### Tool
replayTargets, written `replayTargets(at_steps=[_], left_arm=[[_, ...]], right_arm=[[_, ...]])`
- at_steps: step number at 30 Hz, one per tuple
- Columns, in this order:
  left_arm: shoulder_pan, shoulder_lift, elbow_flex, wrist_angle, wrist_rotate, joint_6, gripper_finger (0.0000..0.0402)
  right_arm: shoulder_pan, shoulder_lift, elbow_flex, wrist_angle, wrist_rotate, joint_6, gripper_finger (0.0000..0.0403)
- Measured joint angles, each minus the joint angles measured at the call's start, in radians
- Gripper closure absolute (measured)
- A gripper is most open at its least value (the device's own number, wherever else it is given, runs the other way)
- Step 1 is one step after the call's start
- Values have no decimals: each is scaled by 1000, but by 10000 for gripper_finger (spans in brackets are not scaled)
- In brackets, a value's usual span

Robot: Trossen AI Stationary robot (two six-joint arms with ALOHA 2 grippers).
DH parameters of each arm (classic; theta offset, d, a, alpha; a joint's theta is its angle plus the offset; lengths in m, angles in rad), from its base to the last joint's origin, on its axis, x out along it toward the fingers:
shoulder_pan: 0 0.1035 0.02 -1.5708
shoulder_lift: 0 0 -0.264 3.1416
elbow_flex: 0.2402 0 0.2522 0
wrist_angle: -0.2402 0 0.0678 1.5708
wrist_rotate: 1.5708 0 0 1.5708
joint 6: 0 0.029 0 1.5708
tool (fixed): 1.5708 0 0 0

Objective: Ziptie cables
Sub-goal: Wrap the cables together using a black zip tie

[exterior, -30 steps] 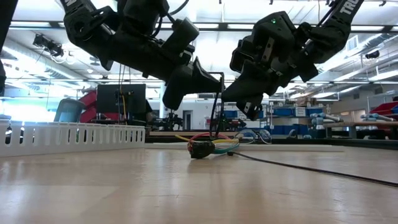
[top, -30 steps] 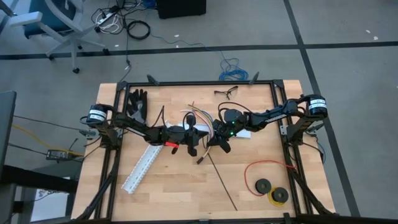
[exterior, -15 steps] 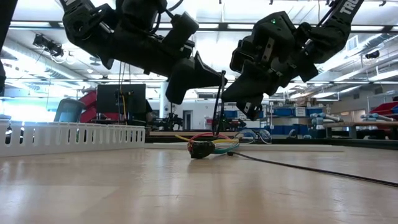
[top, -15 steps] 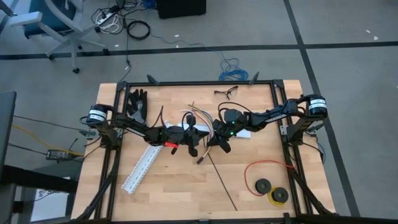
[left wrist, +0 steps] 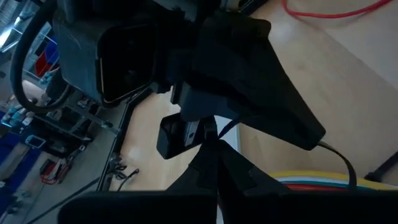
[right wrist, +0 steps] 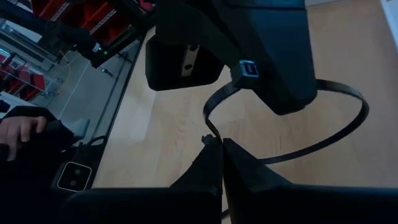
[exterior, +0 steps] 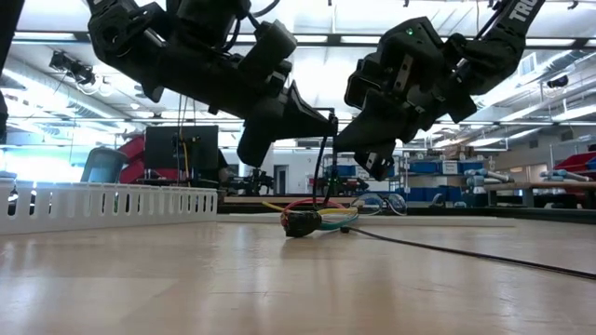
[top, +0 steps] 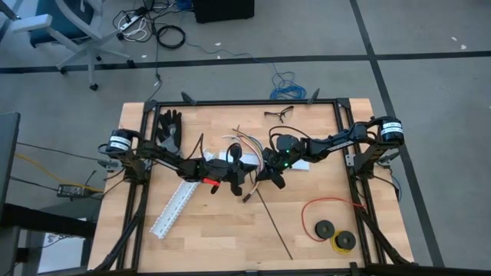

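Black plastic zip tie point(right wrist: 292, 134) curls in a loop between the closed left gripper point(exterior: 321, 119) and closed right gripper point(exterior: 346, 140), each pinching it; the cables point(exterior: 312, 219) lie on the table directly beneath, both grippers equally near.

Grey floor point(top: 430, 69) with dark seams surrounds the wooden table point(top: 230, 230). An office chair point(top: 69, 31) stands at one corner by loose cords point(top: 146, 27). Beyond, bright ceiling lights point(exterior: 326, 46), shelving point(exterior: 438, 172), a monitor point(exterior: 182, 149).
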Motion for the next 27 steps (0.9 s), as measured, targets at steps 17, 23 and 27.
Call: replayTargets(at_steps=[17,23,27], left_arm=[[-21,0,0,10,-41,16,401],[-25,0,0,43,-70,30,401],[-21,0,0,55,-71,32,401]], right_arm=[[-22,0,0,20,1,29,403],[-24,0,0,25,-50,45,403],[-6,0,0,24,-57,45,403]])
